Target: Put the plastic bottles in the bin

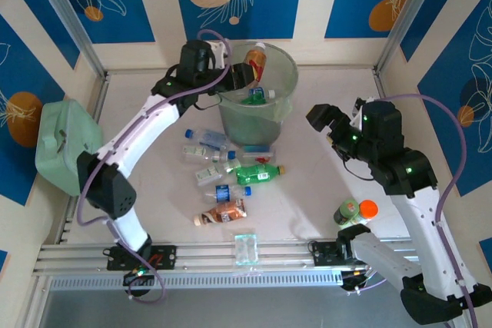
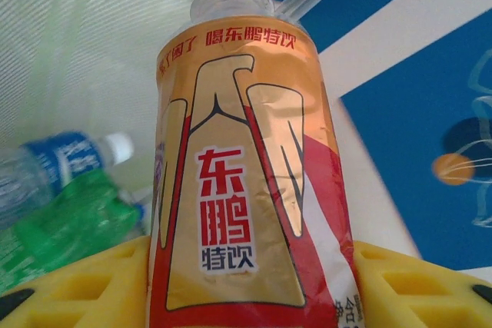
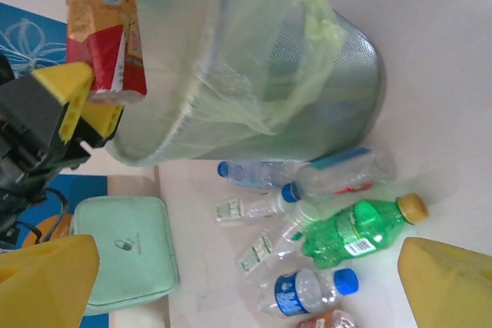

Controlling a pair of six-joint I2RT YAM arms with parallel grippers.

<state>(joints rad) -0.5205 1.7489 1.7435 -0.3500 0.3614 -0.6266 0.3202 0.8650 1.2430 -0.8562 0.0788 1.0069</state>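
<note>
An orange-red bottle (image 2: 238, 190) with a white cap is held roughly level over the rim of the pale green bin (image 1: 231, 117), with my left gripper (image 1: 244, 74) shut on its lower body. Its yellow fingers (image 2: 84, 286) press both sides. Inside the bin lie a blue-labelled bottle (image 2: 54, 167) and a green one (image 2: 69, 220). In front of the bin several plastic bottles lie on the table: a green one (image 1: 257, 173), a blue-labelled one (image 1: 231, 192), an orange one (image 1: 223, 211) and clear ones (image 1: 204, 137). My right gripper (image 1: 329, 124) hovers open to the right of the bin, holding nothing.
A mint green lidded box (image 1: 65, 144) sits at the left table edge. A stubby green item with an orange top (image 1: 355, 211) lies near the right arm's base. A small clear object (image 1: 246, 247) rests on the front rail.
</note>
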